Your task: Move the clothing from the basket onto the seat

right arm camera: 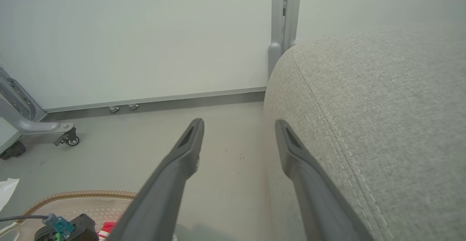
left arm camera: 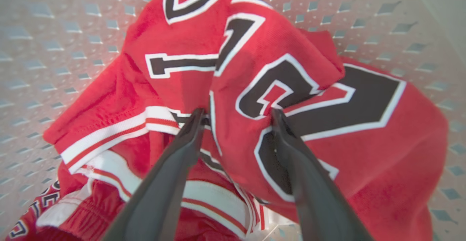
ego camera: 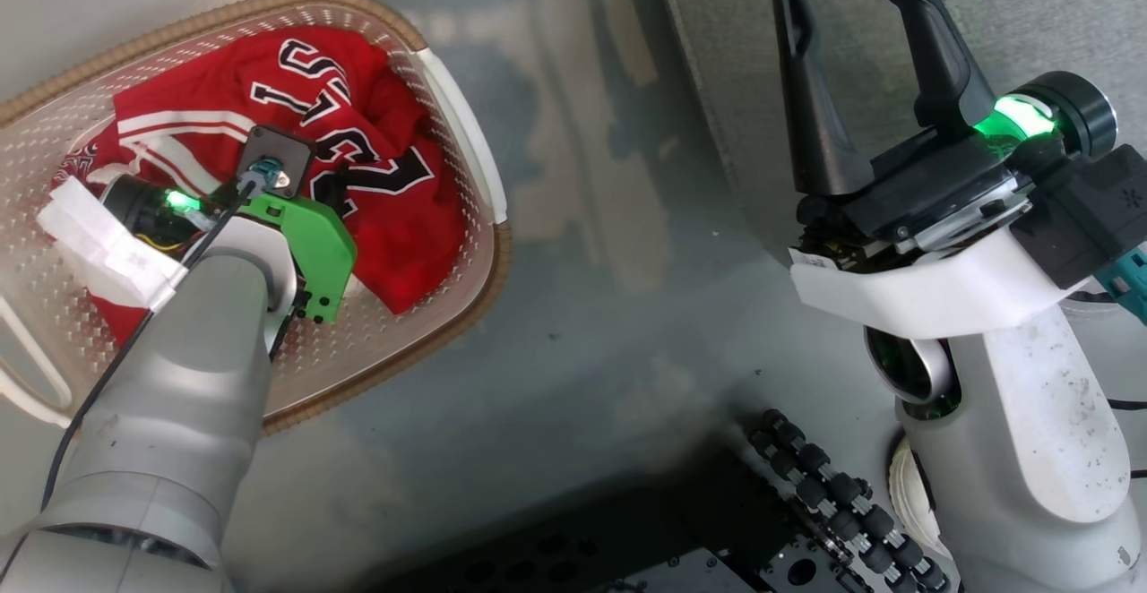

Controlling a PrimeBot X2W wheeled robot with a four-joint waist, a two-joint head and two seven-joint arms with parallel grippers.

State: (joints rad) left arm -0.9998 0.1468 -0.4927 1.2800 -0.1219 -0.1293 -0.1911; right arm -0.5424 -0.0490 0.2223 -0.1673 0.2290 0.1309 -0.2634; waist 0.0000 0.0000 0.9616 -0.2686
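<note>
Clothing (left arm camera: 364,153), crumpled red with black white-edged numerals, in basket (ego camera: 498,262); left claw (left arm camera: 237,113) open astride a fold, right claw (right arm camera: 238,123) open.

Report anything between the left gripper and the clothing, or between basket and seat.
Nothing visible. The left gripper, open, straddles a fold of the clothing in the basket; bare floor lies between basket and seat.

By the look of it, a robot test room dressed with home things. Beyond the right fingers (right arm camera: 184,157) a bare pale wall (right arm camera: 145,33) meets a grey skirting strip (right arm camera: 164,101) and smooth grey floor (right arm camera: 225,153). A caster-footed metal frame (right arm camera: 32,126) stands far to their left and 2 metal posts (right arm camera: 284,15) above them. A grey upholstered seat (right arm camera: 382,106) lies to their right, a laundry basket (right arm camera: 83,194) below-left.
</note>
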